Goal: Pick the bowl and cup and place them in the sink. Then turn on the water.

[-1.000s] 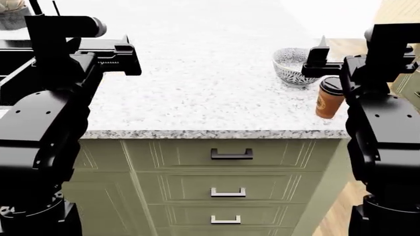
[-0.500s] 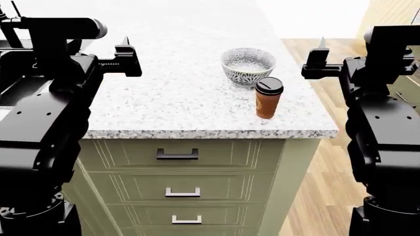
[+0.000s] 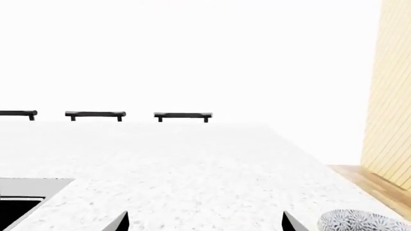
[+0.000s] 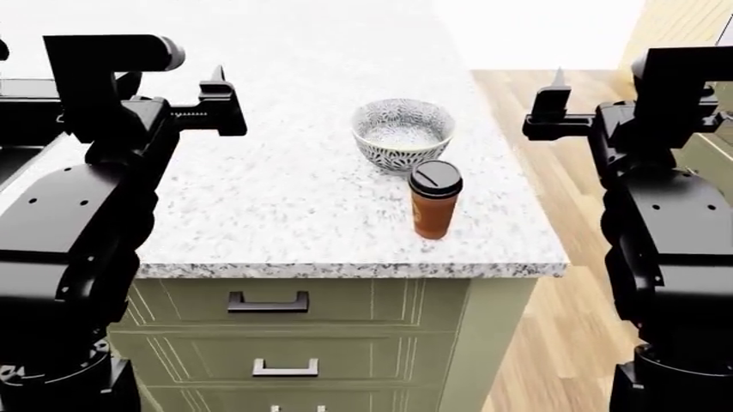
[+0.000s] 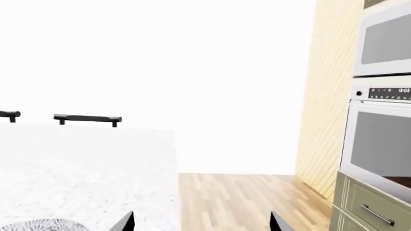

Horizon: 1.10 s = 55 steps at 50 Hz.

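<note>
in the head view a speckled stone counter (image 4: 298, 172) carries the bowl (image 4: 402, 133) with the cup (image 4: 434, 199) just in front of it, both grippers raised and empty; the left wrist view shows the left gripper (image 3: 204, 222) with jaws apart, the sink (image 3: 19, 207) corner and bowl (image 3: 363, 221) at the edges; the right wrist view shows the right gripper (image 5: 200, 221) likewise spread, over the counter's end and wood floor (image 5: 244, 199).

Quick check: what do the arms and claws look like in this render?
Both arms are all black, built of chunky rounded housings dotted with small screw heads. The left claw and right claw are boxy black blocks with short pointed fingertips. The left claw is smooth. No loose cables or markings visible.
</note>
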### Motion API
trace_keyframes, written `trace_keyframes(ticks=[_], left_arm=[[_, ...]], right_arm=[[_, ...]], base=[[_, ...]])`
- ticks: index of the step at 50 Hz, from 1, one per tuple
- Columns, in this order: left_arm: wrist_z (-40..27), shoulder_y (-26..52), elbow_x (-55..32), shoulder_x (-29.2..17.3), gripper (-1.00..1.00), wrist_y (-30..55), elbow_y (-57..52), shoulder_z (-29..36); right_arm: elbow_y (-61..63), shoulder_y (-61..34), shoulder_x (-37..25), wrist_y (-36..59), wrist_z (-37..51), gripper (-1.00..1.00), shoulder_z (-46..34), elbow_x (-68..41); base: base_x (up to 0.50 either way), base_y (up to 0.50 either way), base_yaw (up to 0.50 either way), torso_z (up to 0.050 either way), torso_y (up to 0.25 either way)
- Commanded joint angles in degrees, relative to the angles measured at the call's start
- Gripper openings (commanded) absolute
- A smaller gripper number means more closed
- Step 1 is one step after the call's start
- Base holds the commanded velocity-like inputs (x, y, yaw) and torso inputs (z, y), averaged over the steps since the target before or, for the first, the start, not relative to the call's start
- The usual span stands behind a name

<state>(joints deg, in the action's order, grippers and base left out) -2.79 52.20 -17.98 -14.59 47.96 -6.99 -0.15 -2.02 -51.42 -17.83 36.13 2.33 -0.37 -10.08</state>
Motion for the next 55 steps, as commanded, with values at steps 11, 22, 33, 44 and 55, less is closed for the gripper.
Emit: trace_keyframes(ticks=[11,22,33,44,55], left_arm=[[-0.39,-0.34,-0.66,-0.23,1.00,-0.34,0.06,-0.31],[-0.62,-0.23,-0.98,-0.40,1.00,-0.16,-0.14,-0.25],[-0.93,-0.27,-1.37,-0.65,1.00,0.04,-0.51,-0.51],[-1.05,-0.28,-1.45,-0.96,1.00,-0.36,0.06,-0.51],[-1.40,0.04,-1.34,-1.10,1.00,-0.07,-0.10,0.22]], right_arm=[[0.57,0.28,-0.13,0.72,-0.13,1.00,-0.48,-0.66],[1.01,0.16,-0.28,1.18,-0.09,1.00,-0.71,-0.92],[1.88,0.64,-0.33,1.38,-0.41,1.00,-1.31,-1.24],[12.91,2.84,-4.80,7.92,-6.40,1.00,-3.45,-4.83],[31.41,8.71,-24.13,20.26,-28.94,1.00,0.90,-21.76]], base=[[0.48,-0.19,0.00,0.000,0.000],[0.48,-0.27,0.00,0.000,0.001],[0.48,-0.21,0.00,0.000,0.000],[0.09,-0.01,0.00,0.000,0.001],[0.00,0.00,0.00,0.000,0.000]])
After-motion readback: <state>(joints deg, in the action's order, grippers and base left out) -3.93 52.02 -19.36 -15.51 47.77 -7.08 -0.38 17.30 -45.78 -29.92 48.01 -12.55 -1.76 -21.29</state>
